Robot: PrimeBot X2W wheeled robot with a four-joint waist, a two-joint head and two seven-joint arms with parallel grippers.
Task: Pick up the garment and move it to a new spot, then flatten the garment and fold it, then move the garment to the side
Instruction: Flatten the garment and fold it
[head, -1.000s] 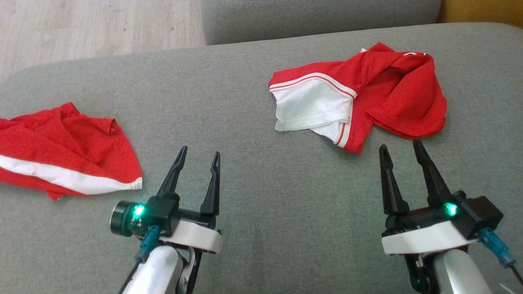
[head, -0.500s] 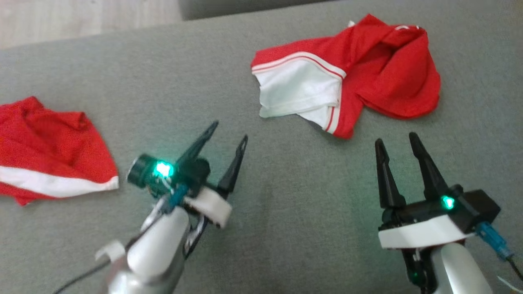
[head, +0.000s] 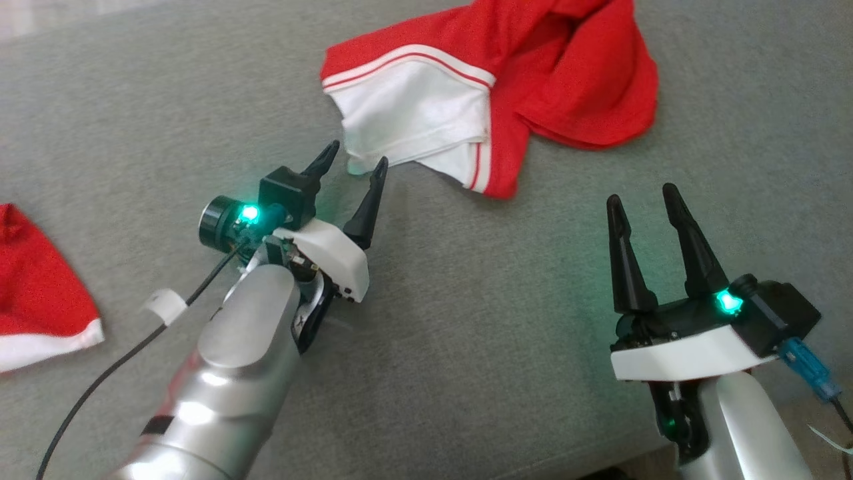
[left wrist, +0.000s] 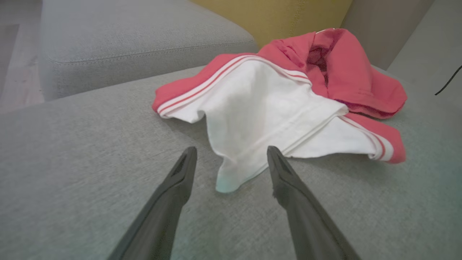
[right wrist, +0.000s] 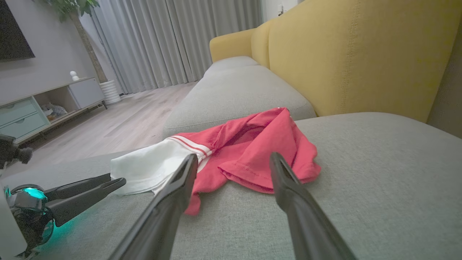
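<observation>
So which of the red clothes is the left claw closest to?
The crumpled red-and-white garment at the top: its white corner sits between the tips of the open left claw. The other red garment lies far off at the left edge.

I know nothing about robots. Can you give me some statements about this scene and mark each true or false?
1. The left pincer is open, aimed at the white corner of the garment. True.
2. The right pincer grips the garment. False: it is open, apart from it, holding nothing.
3. The garment is neatly folded. False: it lies crumpled.
4. Another red-and-white cloth lies to the robot's left. True.
5. Everything rests on a wooden table. False: on a grey sofa cushion.
</observation>
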